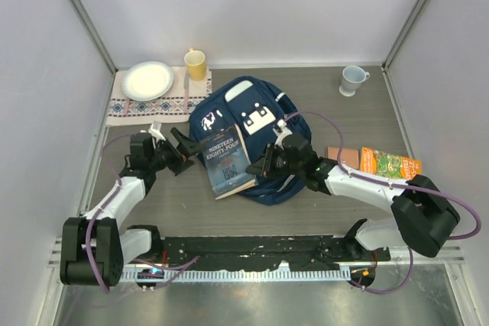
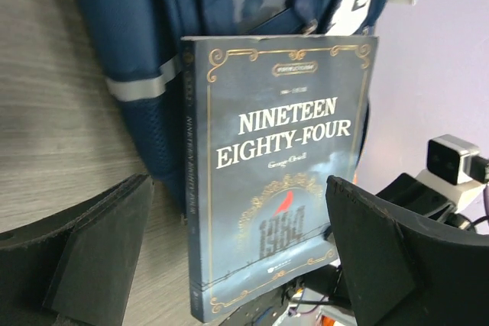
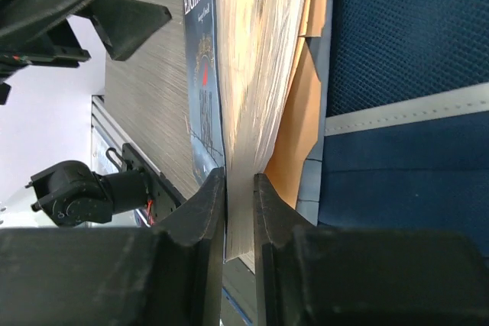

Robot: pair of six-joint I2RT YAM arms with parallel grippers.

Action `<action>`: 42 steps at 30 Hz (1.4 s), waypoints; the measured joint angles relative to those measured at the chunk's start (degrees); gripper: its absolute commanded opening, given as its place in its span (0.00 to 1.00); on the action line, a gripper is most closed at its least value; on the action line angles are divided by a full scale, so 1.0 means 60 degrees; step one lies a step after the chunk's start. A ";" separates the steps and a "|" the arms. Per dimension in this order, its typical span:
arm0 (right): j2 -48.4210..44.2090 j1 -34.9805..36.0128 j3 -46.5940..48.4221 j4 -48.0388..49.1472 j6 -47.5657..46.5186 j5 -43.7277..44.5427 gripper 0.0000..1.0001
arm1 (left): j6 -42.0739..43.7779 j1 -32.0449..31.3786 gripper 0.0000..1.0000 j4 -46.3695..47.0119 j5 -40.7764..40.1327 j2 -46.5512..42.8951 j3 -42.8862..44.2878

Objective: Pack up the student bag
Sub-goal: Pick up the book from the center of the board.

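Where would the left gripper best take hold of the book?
Likely the spine of the book, coming from the left. The right gripper pinches the page edge, so the spine side is free, and it faces the open left gripper.

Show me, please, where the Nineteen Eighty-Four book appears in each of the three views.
Top external: Nineteen Eighty-Four book at centre, over the student bag's lower-left part.
Left wrist: book fills the centre, cover facing the camera.
Right wrist: book upper centre, edge-on, pinched by the right hand.
Shared landmark: the navy student bag beside it.
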 measured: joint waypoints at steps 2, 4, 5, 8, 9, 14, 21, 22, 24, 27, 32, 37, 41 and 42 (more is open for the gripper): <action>-0.0004 -0.0055 -0.0233 0.0197 0.0087 0.0033 0.01 | -0.0015 -0.0146 1.00 0.0393 -0.0033 0.0270 -0.0379; -0.0004 -0.0135 -0.0415 0.0393 0.0157 0.0036 0.01 | -0.0022 -0.0313 1.00 0.0892 -0.0066 0.0557 -0.0645; 0.0004 -0.0178 -0.0474 0.0455 0.0178 0.0033 0.01 | -0.0022 -0.0408 1.00 0.1118 -0.0076 0.0707 -0.0739; 0.0025 -0.0386 -0.0590 0.0619 0.0306 -0.0022 0.01 | -0.0124 -0.0747 0.99 0.2022 -0.0124 0.1177 -0.1038; 0.0044 -0.0448 -0.0594 0.0648 0.0331 -0.0047 0.01 | -0.0160 -0.0834 1.00 0.2313 -0.0149 0.1297 -0.1133; 0.0229 -0.0710 -0.0594 0.0688 0.0386 -0.0284 0.01 | -0.0386 -0.1202 1.00 0.3832 -0.0197 0.2029 -0.1523; 0.1002 -0.0929 -0.0641 0.1162 0.0576 -0.0918 0.01 | -0.0674 -0.1745 0.89 0.5792 -0.0219 0.3213 -0.1555; 0.1147 -0.0943 -0.0656 0.1286 0.0623 -0.1045 0.01 | -0.0747 -0.1810 0.87 0.6073 -0.0240 0.3413 -0.1555; 0.1395 -0.0962 -0.0656 0.1497 0.0663 -0.1239 0.01 | -0.0954 -0.1934 0.84 0.6557 -0.0259 0.3701 -0.1559; 0.1741 -0.0973 -0.0656 0.1778 0.0714 -0.1475 0.01 | -0.1195 -0.2065 0.76 0.7016 -0.0339 0.3832 -0.1617; 0.2011 -0.1035 -0.0648 0.1953 0.0721 -0.1767 0.01 | -0.1406 -0.2080 0.61 0.7173 -0.0605 0.3497 -0.1945; 0.2291 -0.1042 -0.0390 0.1854 0.0517 -0.2076 0.01 | -0.1213 -0.2073 0.54 0.6211 -0.0882 0.2412 -0.2004; 0.2452 -0.1009 -0.0029 0.1530 0.0204 -0.2313 0.01 | -0.0739 -0.2087 0.54 0.4943 -0.1049 0.1231 -0.1953; 0.2463 -0.0984 0.0058 0.1446 0.0113 -0.2331 0.01 | -0.0590 -0.2102 0.54 0.4579 -0.1096 0.0925 -0.1902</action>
